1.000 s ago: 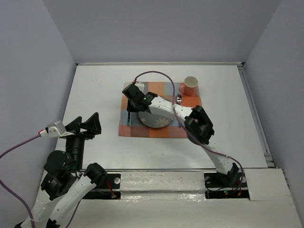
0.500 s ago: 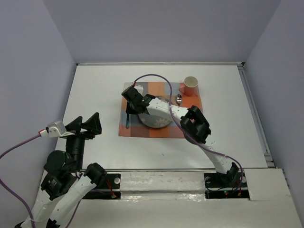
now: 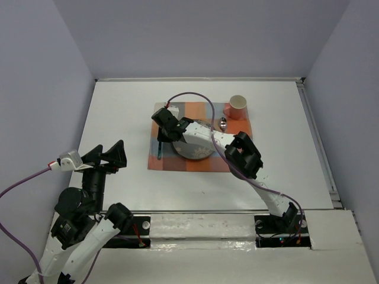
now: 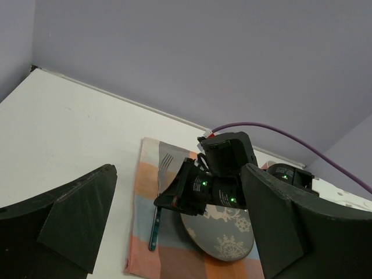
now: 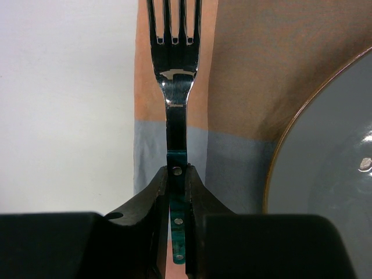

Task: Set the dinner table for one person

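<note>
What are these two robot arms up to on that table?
A robot is laying a place setting on the dinner table. Its right gripper is pinching a fork by the teal handle, over the left side of a checked cloth, just left of a grey plate. A spoon and an orange cup sit to the plate's right. The left gripper hangs open near the table's left edge, holding nothing.
</note>
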Available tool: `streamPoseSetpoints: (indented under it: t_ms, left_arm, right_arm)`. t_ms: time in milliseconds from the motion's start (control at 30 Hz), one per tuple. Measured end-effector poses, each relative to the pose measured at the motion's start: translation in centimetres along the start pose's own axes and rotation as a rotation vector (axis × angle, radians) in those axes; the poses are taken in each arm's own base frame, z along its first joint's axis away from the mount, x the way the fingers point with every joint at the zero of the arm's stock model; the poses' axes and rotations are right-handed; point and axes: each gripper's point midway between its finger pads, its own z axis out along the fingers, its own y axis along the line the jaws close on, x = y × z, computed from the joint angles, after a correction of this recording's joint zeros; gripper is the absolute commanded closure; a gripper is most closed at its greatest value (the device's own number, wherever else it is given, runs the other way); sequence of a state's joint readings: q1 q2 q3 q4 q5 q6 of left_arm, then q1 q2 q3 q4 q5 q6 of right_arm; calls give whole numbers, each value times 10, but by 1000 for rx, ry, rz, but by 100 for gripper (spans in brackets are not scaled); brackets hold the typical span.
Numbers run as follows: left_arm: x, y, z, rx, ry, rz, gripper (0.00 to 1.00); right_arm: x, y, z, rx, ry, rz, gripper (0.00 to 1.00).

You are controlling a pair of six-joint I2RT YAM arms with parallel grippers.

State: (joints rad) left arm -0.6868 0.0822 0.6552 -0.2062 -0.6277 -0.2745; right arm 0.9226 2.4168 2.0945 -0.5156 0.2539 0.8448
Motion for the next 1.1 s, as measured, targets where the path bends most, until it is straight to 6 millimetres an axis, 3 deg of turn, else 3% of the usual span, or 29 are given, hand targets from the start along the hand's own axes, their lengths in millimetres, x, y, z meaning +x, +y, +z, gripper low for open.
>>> streamPoseSetpoints:
  t_ms: [333,433,467,600,733,1100]
  left_arm:
    - [0,0,0,0,0,0,1]
    - [0,0,0,0,0,0,1]
    - [0,0,0,0,0,0,1]
    - [0,0,0,0,0,0,1]
    - [0,0,0,-1,-1,0,1]
    - [0,2,1,-9,-3,5,1]
  right_arm:
    - [5,-4,15,12,8,-3,100]
    - [4,-3,15,13,7,-3,85]
    - [3,-3,15,12,7,-4,74]
    - [4,-4,15,17,8,-11,59]
    - [3,-5,15,21,7,-21,54]
    - [1,-8,7,19,3,-74,52]
